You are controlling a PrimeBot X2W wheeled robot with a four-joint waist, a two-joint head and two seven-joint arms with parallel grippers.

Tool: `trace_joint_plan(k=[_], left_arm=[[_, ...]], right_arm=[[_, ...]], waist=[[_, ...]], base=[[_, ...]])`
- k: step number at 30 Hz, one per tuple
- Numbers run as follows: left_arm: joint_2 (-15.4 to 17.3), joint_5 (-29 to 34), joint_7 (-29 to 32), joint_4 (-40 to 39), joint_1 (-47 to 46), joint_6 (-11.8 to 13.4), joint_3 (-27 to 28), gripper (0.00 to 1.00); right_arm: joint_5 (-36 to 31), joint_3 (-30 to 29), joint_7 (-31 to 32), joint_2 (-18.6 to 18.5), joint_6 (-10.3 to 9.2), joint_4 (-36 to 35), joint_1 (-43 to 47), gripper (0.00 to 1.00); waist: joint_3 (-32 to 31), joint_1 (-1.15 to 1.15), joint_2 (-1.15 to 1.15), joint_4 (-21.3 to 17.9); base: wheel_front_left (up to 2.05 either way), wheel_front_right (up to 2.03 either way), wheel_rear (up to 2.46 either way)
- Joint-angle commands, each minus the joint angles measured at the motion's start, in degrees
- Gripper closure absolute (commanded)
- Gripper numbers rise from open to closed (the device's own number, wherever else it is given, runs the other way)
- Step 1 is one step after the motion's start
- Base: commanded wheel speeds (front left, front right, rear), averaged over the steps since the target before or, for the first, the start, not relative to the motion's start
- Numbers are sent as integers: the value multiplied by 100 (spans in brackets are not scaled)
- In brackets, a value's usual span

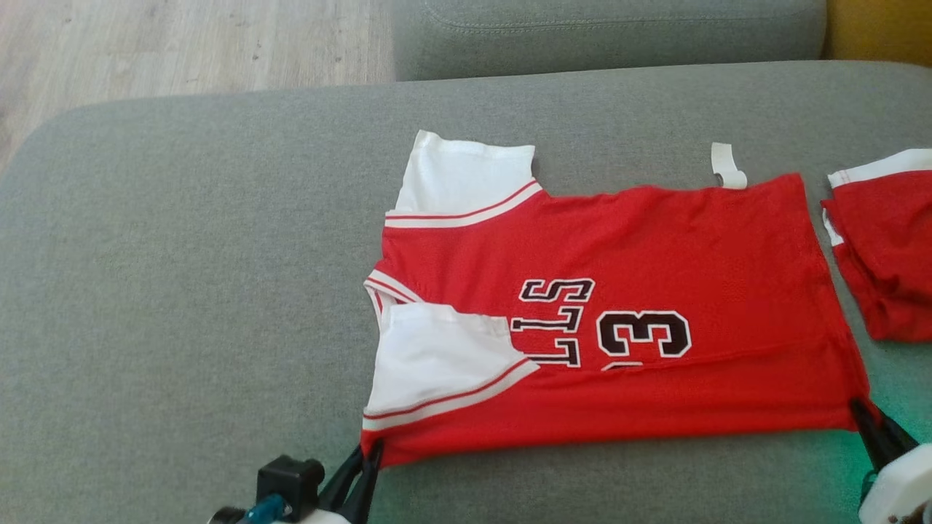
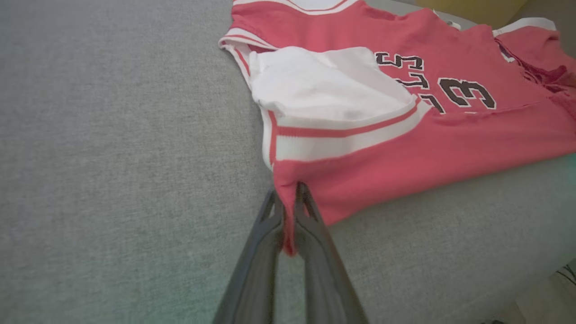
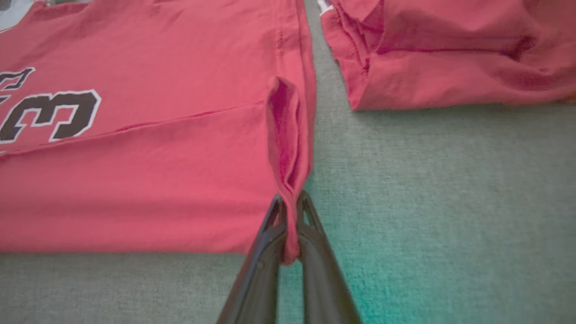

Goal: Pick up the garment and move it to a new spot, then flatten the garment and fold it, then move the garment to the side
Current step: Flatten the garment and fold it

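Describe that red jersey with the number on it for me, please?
The jersey is red, thin-looking knit, with white sleeves trimmed in stripes and black lettering with a 3. It lies flat on the grey cushion, collar end to the robot's left, its near edge folded over part of the print. The left tool pinches one near corner, the right tool the other.

Soft light is falling over the grey cushion (image 1: 182,291), leaving a thin shadow under the near edge of the garment (image 1: 655,255). The wooden floor (image 1: 145,44) is washing out pale at top left. A green tint is glowing on the cushion beside the left gripper (image 1: 368,455) and the right gripper (image 1: 863,411). Both wrist views are rendering the red paler and softer, their fingers (image 2: 256,265) blurring at the bottom edge
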Motion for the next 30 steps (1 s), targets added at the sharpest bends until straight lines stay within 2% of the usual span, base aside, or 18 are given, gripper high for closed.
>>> trace_joint_plan(k=[1, 2, 3, 4, 5, 6, 7, 11, 15, 18, 21, 25, 30], left_arm=[[125, -25, 0, -153, -126, 35, 171, 100], [125, -29, 4, -134, -129, 32, 166, 100], [125, -29, 4, -134, -129, 32, 166, 100], [122, -34, 5, -103, -139, 25, 162, 73], [117, -39, -5, -68, -154, 16, 165, 57], [118, -38, -10, -35, -169, 9, 163, 25], [122, -31, -8, -10, -189, 8, 162, 0], [226, 114, 7, -66, -433, 27, 189, 0], [560, 353, 265, -286, -1154, -116, 293, 0], [857, 459, 577, -463, -2002, -457, 414, 0], [1047, 421, 885, -386, -2963, -935, 551, 0], [1047, 173, 1433, 153, -4263, -1560, 666, 0], [921, -243, 2621, 1281, -5597, -1758, 743, 0]], right_arm=[[-101, -147, -18, -166, 37, -167, 46, 60], [-193, -226, -7, -124, 37, -205, 79, 7], [-193, -226, -7, -124, 37, -205, 79, 7], [-276, -287, 15, -72, 37, -255, 104, 0], [-332, -366, 28, 0, 37, -310, 117, 0], [-404, -435, 36, 59, 37, -372, 123, 0], [-481, -502, 40, 109, 37, -442, 125, 0], [-790, -825, -2, 295, 37, -748, 153, 0], [-1027, -1048, 72, 484, 37, -1081, 185, 0], [-1143, -1096, 174, 542, 37, -1350, 134, 0], [-1223, -1074, 274, 560, 37, -1589, 9, 0], [-1275, -1033, 389, 529, 37, -1830, -203, 0], [-1202, -882, 413, 437, 37, -1986, -527, 0]], waist=[[-8, 1, 0, -19], [-9, 1, 0, -31], [-9, 1, 0, -31], [-7, 1, 0, -47], [-8, 1, 0, -66], [-2, 1, 0, -94], [2, 1, 0, -121], [38, 1, 0, -198], [187, 1, 0, -259], [413, 1, 0, -353], [682, 1, 0, -497], [1159, 1, 0, -708], [1641, 1, 0, -1036]], base=[[0, 0, 0], [0, 0, 0], [0, 0, 0], [0, 0, 0], [0, 0, 0], [0, 0, 0], [0, 0, 0], [0, 0, 0], [0, 0, 0], [0, 0, 0], [0, 0, 0], [0, 0, 0], [0, 0, 0]])
